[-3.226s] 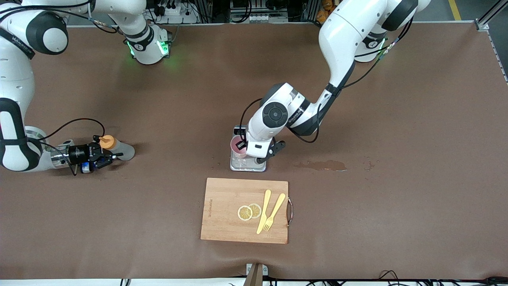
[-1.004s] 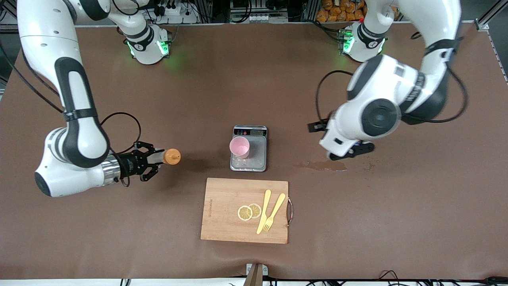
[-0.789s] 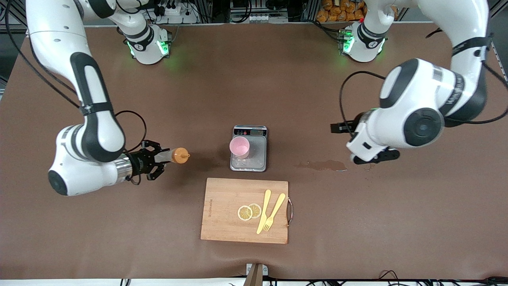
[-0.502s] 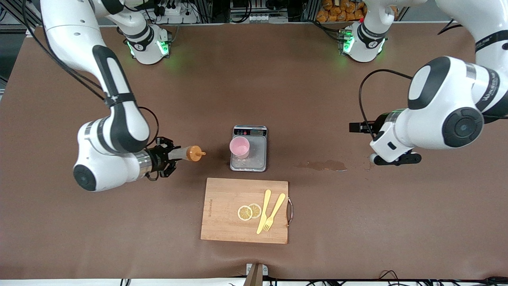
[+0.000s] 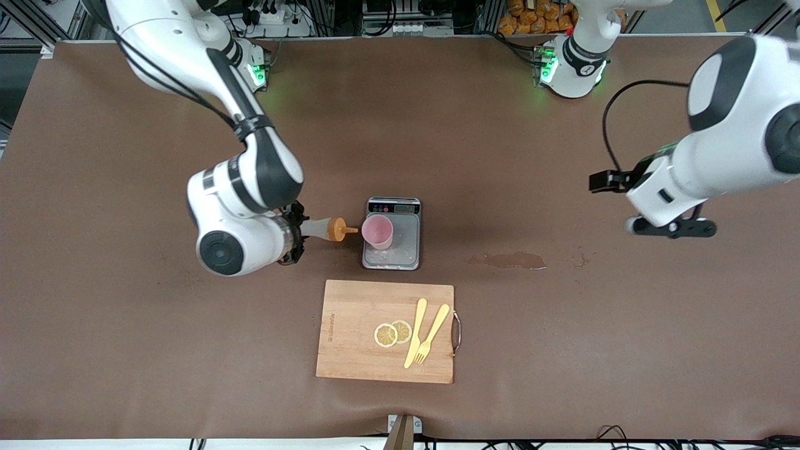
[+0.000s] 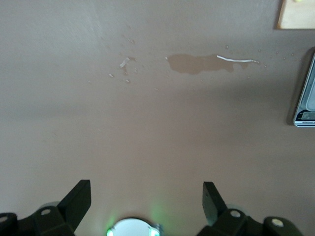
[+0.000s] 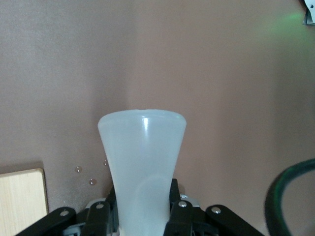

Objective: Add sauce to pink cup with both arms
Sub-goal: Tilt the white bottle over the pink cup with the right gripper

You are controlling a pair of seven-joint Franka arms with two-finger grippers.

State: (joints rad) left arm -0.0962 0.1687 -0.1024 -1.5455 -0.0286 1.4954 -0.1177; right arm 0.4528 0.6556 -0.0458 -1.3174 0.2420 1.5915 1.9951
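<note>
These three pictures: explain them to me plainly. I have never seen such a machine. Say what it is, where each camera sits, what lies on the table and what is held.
Two white robot arms work at a brown table. One picture looks down from high across the table; the other two come from cameras on each arm's wrist. The right end effector is shut on a sauce bottle, lying sideways with its nozzle at the pink cup. The cup stands on a steel scale. The left end effector is open, holds nothing and is moving away. Nearer the front camera lies a cutting board with lemon slices, a knife and a fork. A wet stain marks the table.

You see the left pincer [image 6: 146, 199] wide open over the bare table [image 6: 98, 128], near a wet stain [image 6: 199, 63].
</note>
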